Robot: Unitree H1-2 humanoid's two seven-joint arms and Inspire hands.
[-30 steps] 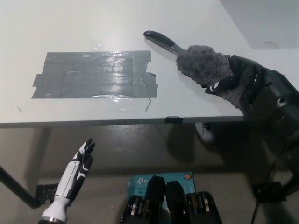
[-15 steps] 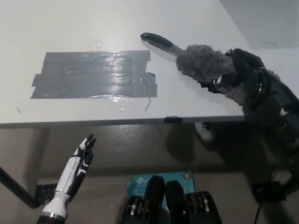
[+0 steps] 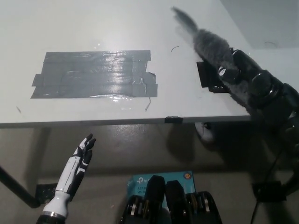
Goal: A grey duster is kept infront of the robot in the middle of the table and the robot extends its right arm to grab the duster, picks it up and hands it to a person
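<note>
Pointing up-left, grey duster (image 3: 205, 39) slants from right hand (image 3: 238, 70).

Teal box (image 3: 161, 179) on floor: white lettering, possibly "tp-link" logo, too blurred to confirm.

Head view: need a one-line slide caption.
Black right hand holds the grey duster lifted over the white table, beside a grey tape patch; white left hand rests open below.
</note>
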